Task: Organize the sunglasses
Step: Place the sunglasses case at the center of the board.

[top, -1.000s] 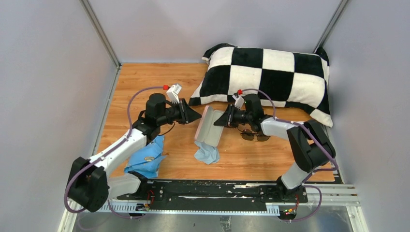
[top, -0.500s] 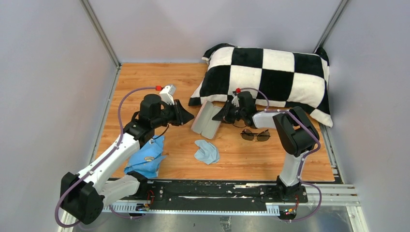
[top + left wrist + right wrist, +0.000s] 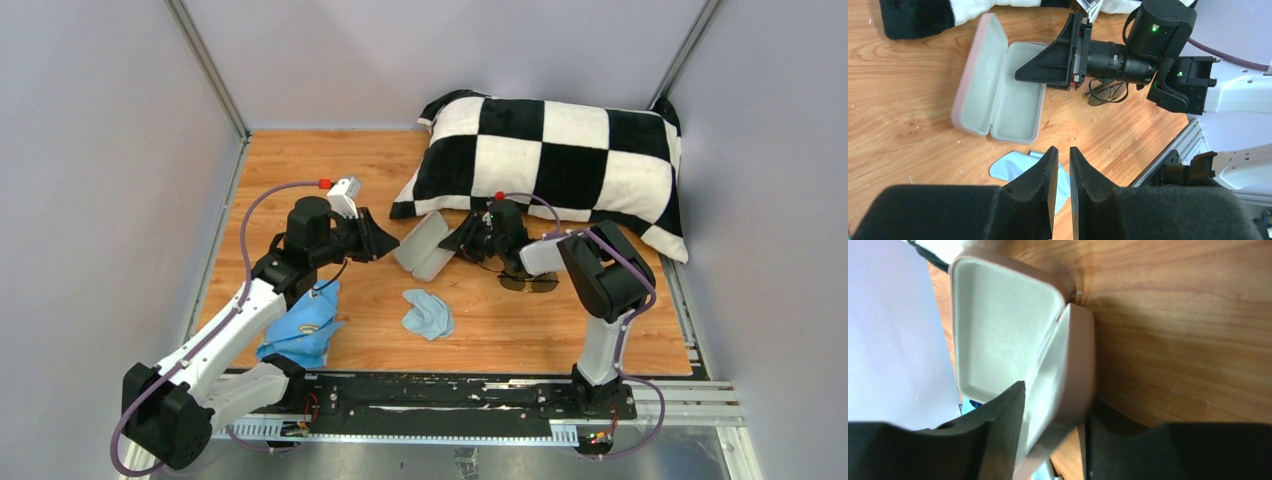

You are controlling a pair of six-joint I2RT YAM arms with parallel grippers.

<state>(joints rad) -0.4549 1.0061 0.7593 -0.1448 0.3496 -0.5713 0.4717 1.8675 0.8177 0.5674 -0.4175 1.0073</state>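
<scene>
The sunglasses [image 3: 528,283] lie on the wooden table, dark-framed with brown lenses, partly under my right arm; in the left wrist view the sunglasses [image 3: 1105,93] show behind the right gripper. The pink case [image 3: 424,246] is open with its grey lining up, beside the pillow's corner. My right gripper [image 3: 457,242] reaches into the case [image 3: 998,325]. Its jaws straddle one wall of the nearer half with a little slack, so the gripper [image 3: 1055,405] is open. My left gripper [image 3: 387,242] hovers left of the case, jaws [image 3: 1060,150] parted by a narrow slit and empty.
A checkered pillow [image 3: 560,160] fills the back right. A light-blue cloth [image 3: 428,313] lies in front of the case. A blue cloth [image 3: 303,328] lies by the left arm. Grey walls enclose the table, and a black rail [image 3: 430,400] runs along the near edge.
The right gripper set the case down by the pillow and widened its jaws. The left gripper drew back slightly to the left.
</scene>
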